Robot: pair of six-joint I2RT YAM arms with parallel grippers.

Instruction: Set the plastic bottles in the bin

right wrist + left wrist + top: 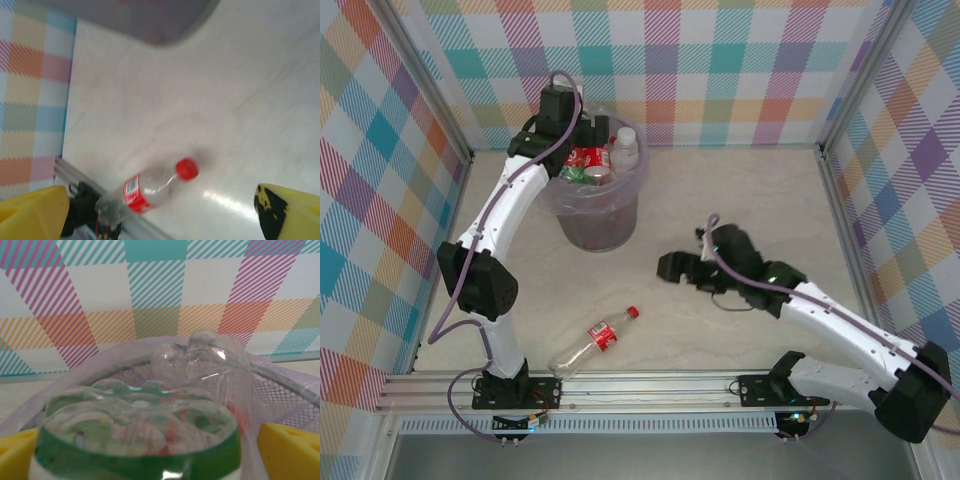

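Beige tabletop (pixel 770 200) is carrying everything we're tracking. Lilac-grey bin (pixel 595 215) is sitting back left, with red-labelled bottles (pixel 585 160) piling up to its rim. Left gripper (pixel 152 452) is hanging over the bin mouth, fingers spread wide, with a green bottle (pixel 135 440) sitting between them, base facing the wrist camera. Right gripper (pixel 665 268) is hovering mid-table, fingers spread, pinching nothing. We're seeing one last bottle (pixel 595 340) lying on its side by the front rail (pixel 650 385), red cap (pixel 186 169) pointing away from it.
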